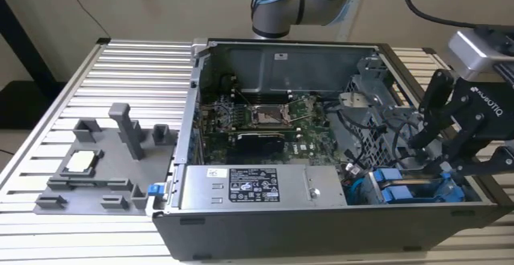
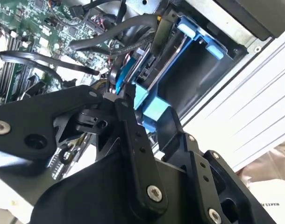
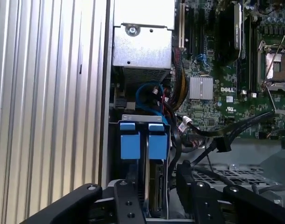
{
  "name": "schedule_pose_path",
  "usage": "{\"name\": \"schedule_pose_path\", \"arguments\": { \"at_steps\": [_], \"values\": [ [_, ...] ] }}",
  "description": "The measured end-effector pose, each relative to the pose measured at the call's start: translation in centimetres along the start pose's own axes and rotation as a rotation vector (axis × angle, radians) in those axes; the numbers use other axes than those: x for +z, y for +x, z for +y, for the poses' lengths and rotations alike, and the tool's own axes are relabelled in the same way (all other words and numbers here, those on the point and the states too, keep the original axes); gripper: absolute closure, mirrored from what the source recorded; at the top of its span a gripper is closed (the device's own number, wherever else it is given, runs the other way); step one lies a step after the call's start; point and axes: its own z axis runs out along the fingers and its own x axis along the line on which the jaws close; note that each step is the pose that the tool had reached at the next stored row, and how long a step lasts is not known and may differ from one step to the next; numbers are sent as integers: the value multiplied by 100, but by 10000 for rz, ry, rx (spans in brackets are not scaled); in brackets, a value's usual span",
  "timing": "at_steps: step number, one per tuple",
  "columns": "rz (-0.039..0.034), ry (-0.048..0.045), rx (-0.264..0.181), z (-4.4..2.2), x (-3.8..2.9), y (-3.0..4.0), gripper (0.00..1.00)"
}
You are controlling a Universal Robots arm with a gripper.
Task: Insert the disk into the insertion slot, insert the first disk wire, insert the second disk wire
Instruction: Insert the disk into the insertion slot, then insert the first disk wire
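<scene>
The disk (image 3: pixel 157 144), silver-grey in a bright blue frame, stands deep in the insertion slot (image 3: pixel 142 117) of the grey drive cage, on the motherboard side of another blue-tabbed carrier (image 3: pixel 128 144). In the exterior view its blue tab (image 1: pixel 389 176) shows at the case's lower right corner. My black gripper (image 3: pixel 156 182) straddles the disk's outer end, and its fingers (image 2: pixel 133 121) have let go of the blue frame (image 2: pixel 154 112). In the exterior view the gripper (image 1: pixel 434 156) hangs over the cage. Two black wires with a loose connector (image 3: pixel 222 142) dangle beside the cage, unplugged.
The open computer case (image 1: pixel 197 156) lies on a slatted aluminium table (image 1: pixel 136 66). A silver labelled power-supply box (image 1: pixel 253 187) sits next to the cage, and the green motherboard (image 1: pixel 265 120) lies behind. A grey fixture tray (image 1: pixel 96 168) stands at the exterior view's left.
</scene>
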Motion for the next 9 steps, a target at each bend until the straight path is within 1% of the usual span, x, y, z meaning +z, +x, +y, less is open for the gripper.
{"name": "schedule_pose_path", "arguments": {
  "at_steps": [1,2,3,4,5,6,7,8,9],
  "values": [
    [10,0,0,12,-112,-13,53],
    [23,220,-16,13,-112,-28,53],
    [34,616,-44,17,-110,-30,53],
    [56,1209,-86,20,-111,-35,53],
    [72,1685,-120,23,-110,-38,53],
    [83,2044,-146,27,-109,-40,53],
    [102,2609,-186,39,-107,-48,53],
    [114,2778,-201,40,-105,-55,53],
    [144,2940,-220,40,-101,-70,53]
  ]
}}
